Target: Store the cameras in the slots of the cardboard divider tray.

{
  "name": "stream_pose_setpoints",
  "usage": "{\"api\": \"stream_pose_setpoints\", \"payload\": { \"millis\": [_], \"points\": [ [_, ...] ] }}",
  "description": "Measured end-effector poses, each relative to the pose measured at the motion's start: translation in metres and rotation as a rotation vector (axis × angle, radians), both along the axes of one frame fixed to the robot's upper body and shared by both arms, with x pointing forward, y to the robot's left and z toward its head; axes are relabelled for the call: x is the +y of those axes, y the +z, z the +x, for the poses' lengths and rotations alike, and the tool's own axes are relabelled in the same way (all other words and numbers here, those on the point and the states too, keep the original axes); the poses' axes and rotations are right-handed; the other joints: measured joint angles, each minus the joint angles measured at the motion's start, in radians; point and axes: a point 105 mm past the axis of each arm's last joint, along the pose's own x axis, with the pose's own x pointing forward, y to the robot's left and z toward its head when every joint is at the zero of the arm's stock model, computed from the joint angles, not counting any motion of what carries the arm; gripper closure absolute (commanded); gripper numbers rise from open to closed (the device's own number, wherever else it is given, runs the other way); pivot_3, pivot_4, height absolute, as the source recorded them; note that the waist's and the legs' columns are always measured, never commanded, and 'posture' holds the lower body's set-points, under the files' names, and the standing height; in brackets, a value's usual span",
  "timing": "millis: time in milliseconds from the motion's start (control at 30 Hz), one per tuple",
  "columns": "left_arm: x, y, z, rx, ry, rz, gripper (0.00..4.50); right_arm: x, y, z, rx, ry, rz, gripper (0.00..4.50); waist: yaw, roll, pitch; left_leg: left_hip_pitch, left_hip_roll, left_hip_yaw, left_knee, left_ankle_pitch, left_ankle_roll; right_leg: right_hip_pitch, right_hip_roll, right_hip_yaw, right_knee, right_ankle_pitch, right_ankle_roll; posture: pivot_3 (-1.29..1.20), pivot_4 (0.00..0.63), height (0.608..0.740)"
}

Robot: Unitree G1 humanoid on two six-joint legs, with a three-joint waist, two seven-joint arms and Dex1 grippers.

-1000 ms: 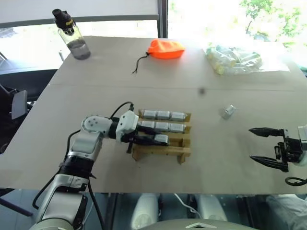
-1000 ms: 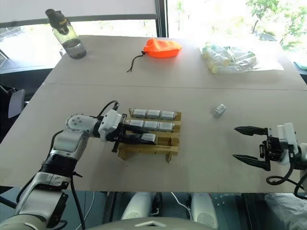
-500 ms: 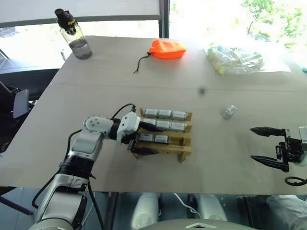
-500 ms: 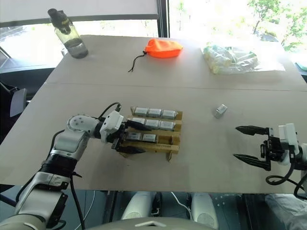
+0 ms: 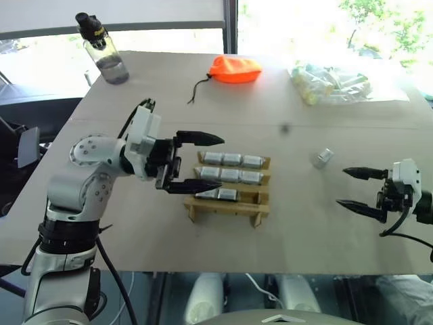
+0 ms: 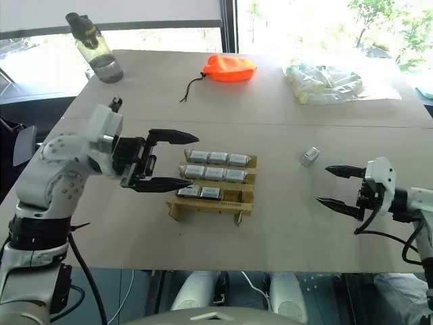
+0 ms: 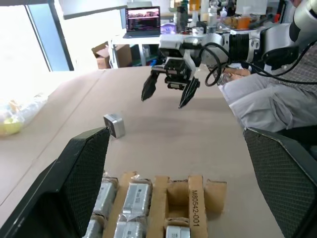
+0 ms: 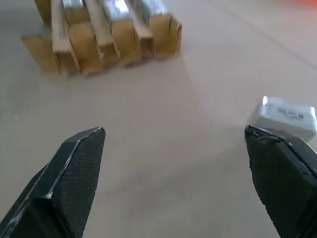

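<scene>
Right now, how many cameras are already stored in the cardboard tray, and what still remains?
Mostly done: the tan cardboard divider tray holds three silver-grey camera blocks in the back row, three in the middle row and two in the front row, leaving one front slot empty. Nothing is in hand: the left hand and the right hand are open. Left: one loose silver camera on the table.

The flat beige table (image 5: pixel 135 108) carries a tan cardboard divider tray (image 5: pixel 226 206) near its front edge, with one loose silver-grey rectangular camera (image 5: pixel 322 158) lying to the tray's right. Along the far side lie a clear water bottle with a black cap (image 5: pixel 101 51), an orange fabric pouch with a black cord (image 5: pixel 233 69) and a clear plastic bag of pale yellowish items (image 5: pixel 329 82).
</scene>
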Motion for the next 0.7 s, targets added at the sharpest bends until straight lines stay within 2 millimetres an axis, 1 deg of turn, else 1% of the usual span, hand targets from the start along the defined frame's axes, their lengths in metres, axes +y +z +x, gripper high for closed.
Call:
{"api": "stream_pose_setpoints", "payload": {
  "millis": [67,200,267,367,433,567,633,700],
  "points": [
    [0.002,-0.003,0.000,0.014,0.025,-0.008,0.04,0.001,0.008,0.006,-0.035,0.057,-0.051,0.00,-0.003,0.000,0.000,0.000,0.000,0.000,0.000,0.000,0.000,0.000,0.001,0.000,0.000,0.000,0.000,0.00,0.150,0.726],
    [0.003,-0.012,-0.004,0.041,0.061,-0.009,0.04,-0.004,0.019,0.029,-0.055,0.095,-0.159,0.00,-0.007,0.000,0.001,0.000,0.001,0.001,0.000,0.000,0.000,-0.001,0.001,0.000,0.000,0.000,-0.001,0.00,0.150,0.726],
    [0.003,-0.012,-0.005,0.039,0.077,-0.013,0.04,-0.009,0.025,0.038,-0.074,0.094,-0.214,0.00,-0.006,0.000,0.001,0.000,0.001,0.001,0.000,0.000,0.000,-0.001,0.001,0.000,0.000,0.000,-0.001,0.00,0.150,0.726],
    [0.008,-0.013,-0.006,0.035,0.107,-0.013,0.04,-0.011,0.029,0.051,-0.125,0.130,-0.346,0.00,-0.005,0.000,0.001,0.000,0.001,0.001,-0.001,0.000,0.000,-0.001,0.001,0.000,0.000,0.000,-0.001,0.00,0.150,0.726],
    [0.012,-0.012,-0.009,0.032,0.135,-0.011,0.04,-0.009,0.030,0.065,-0.170,0.179,-0.484,0.00,-0.007,0.000,0.001,-0.001,0.001,0.002,-0.001,0.000,0.000,-0.002,0.000,0.001,-0.001,0.000,-0.001,0.00,0.150,0.726],
    [0.019,-0.019,-0.019,0.034,0.161,0.048,0.04,0.003,0.042,0.083,-0.262,0.266,-0.650,0.00,-0.026,0.000,0.002,-0.001,0.001,0.003,-0.002,0.000,0.000,-0.004,0.000,0.002,-0.001,0.000,-0.001,0.00,0.150,0.726],
    [0.021,-0.019,-0.020,0.035,0.183,0.040,0.04,0.006,0.040,0.087,-0.268,0.293,-0.719,0.00,-0.025,0.000,0.002,-0.002,0.001,0.001,-0.002,0.000,-0.001,-0.004,0.000,0.002,-0.001,0.000,-0.001,0.00,0.150,0.726],
    [0.023,-0.017,-0.022,0.021,0.207,0.033,0.04,0.008,0.033,0.089,-0.255,0.320,-0.763,0.00,-0.023,0.000,0.002,-0.003,0.001,0.001,-0.002,0.000,-0.001,-0.004,-0.001,0.001,-0.001,0.000,-0.001,0.00,0.150,0.726]
  ]
}}
